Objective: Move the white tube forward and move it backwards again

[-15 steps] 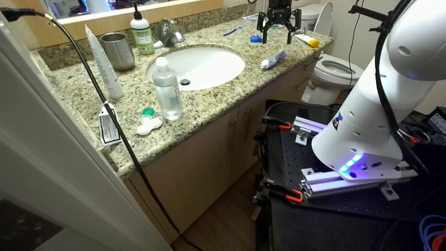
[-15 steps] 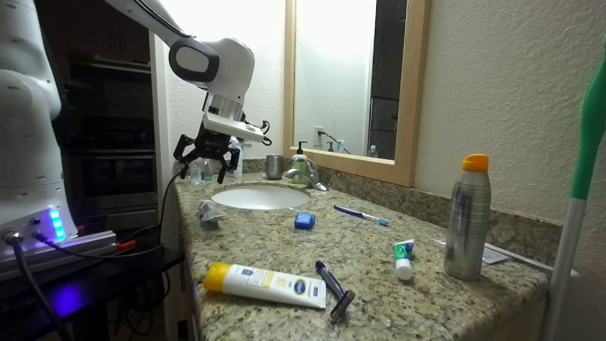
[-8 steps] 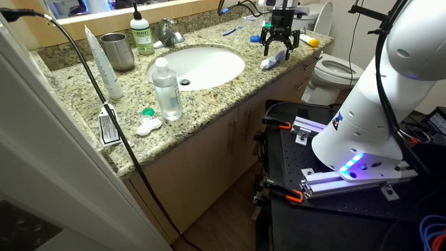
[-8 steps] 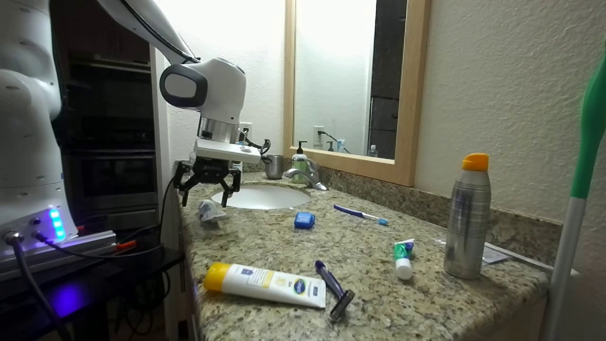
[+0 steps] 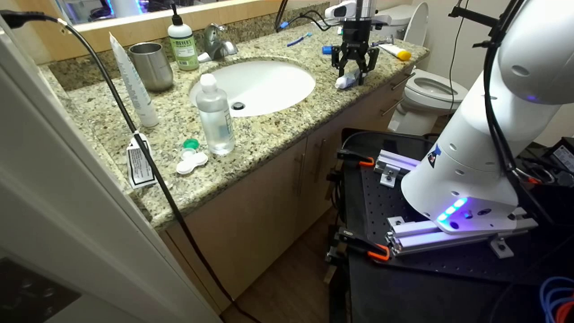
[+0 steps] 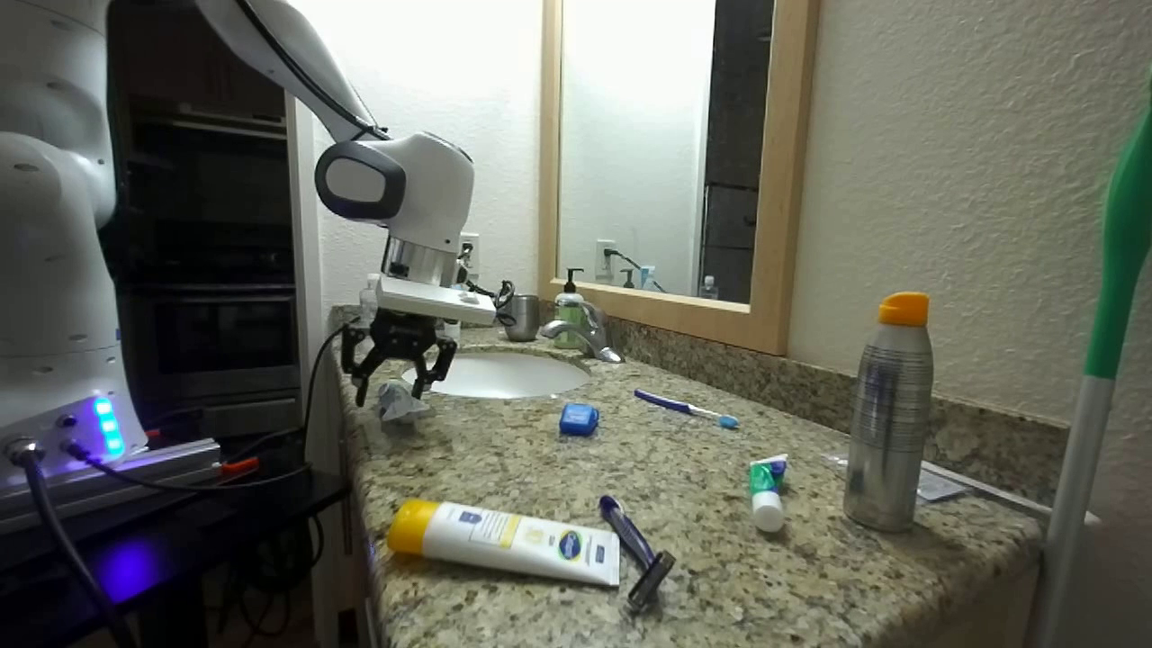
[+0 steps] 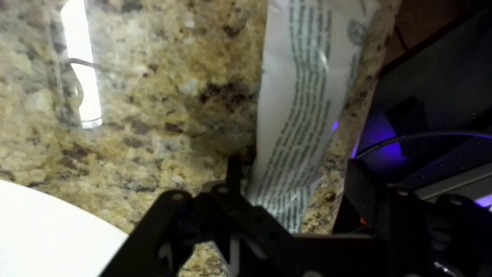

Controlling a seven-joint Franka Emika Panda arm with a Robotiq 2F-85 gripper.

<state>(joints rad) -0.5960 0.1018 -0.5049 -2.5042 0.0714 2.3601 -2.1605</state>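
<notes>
Nr sink (image 5: 269, 83), pincer (image 6: 390, 398) spread astride white tube (image 7: 300, 107); blue box (image 6: 579, 419) nearby, toothbrush (image 6: 686, 408) & yellow-capped tube (image 6: 513, 540) further off.

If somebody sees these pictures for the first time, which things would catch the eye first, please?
Most likely the black hand, which hangs open astride the crumpled white tube near the edge of the speckled counter. After it, perhaps the bright white sink set into that counter, and the silver can with its orange cap, upright toward the right of an exterior view.
</notes>
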